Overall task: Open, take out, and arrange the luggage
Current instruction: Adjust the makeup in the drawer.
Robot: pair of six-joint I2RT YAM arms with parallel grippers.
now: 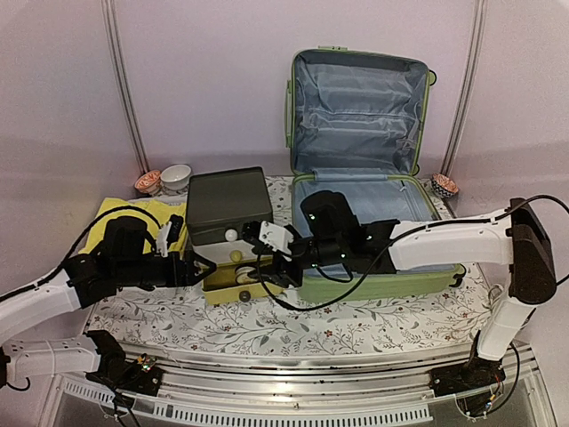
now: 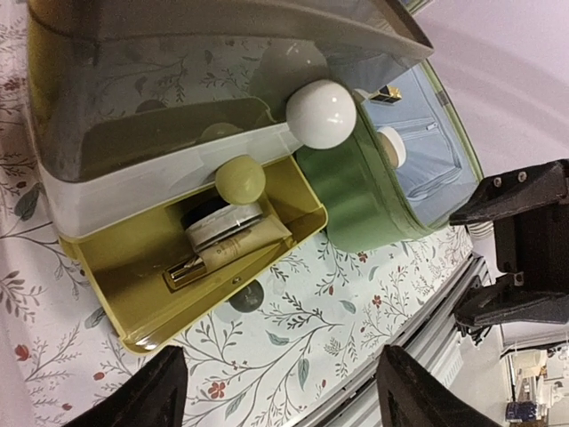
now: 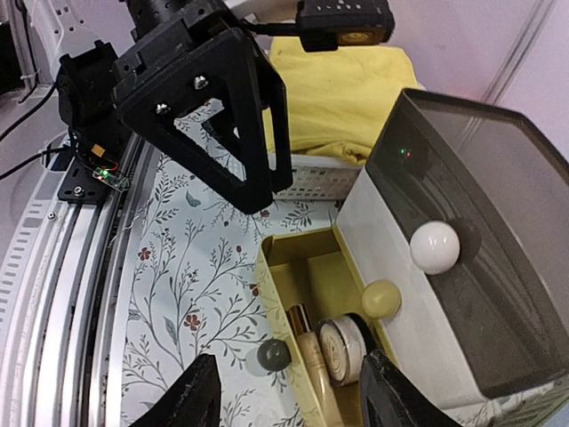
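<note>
From the top camera, the large light-green hard-shell suitcase (image 1: 356, 107) is seen lying open at the back right of the flower-patterned surface (image 1: 267, 331). Its lid is stood upright against the wall and its pale blue lining is exposed. Just left of it a white drawer box with a dark lid (image 1: 229, 203) is placed, with its lower yellow drawer (image 1: 222, 286) pulled out. The left claw (image 1: 203, 265) and the right claw (image 1: 271, 267) are held near this drawer from opposite sides, facing each other. The right arm is stretched across the front of the suitcase. How far either claw is parted cannot be told from here.

In the left wrist view, the left claw is shown spread, its fingers (image 2: 133, 396) wide apart in front of the open drawer. A round jar (image 2: 218, 222) and a pale tube (image 2: 240, 249) with a gold-coloured cap (image 2: 182, 274) are seen inside. The suitcase's green wall is seen just beside the drawer's far corner.

In the right wrist view, the right claw is likewise shown spread, one finger at either side of the drawer's front end. The left claw is seen opposite, in front of a white mesh basket (image 3: 311, 178) and a yellow cloth (image 3: 347, 80).
</note>
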